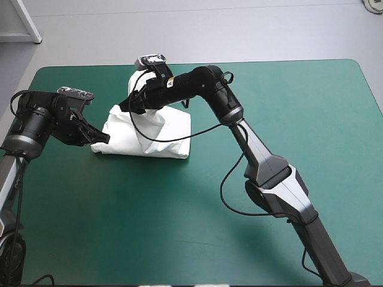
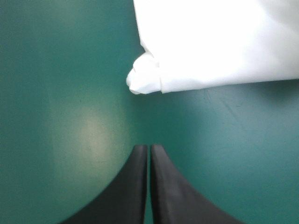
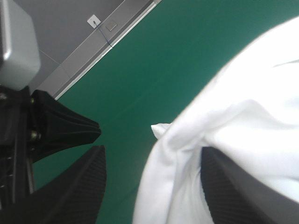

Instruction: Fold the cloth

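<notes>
The left arm (image 1: 36,122) sits low, left pincer (image 2: 149,148) closed to a point; the right arm (image 1: 263,161) bends at the elbow, right pincer (image 3: 153,150) spread wide.

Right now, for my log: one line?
T-shirt: folded bundle | left gripper: shut, just short of it | right gripper: open around a fold

left gripper (image 2: 148,147) jaws together, T-shirt (image 2: 219,42) ahead

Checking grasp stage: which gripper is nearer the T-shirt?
Right. The right gripper is on the T-shirt, cloth between its open fingers; the left gripper, shut, lies short of its corner.
</notes>
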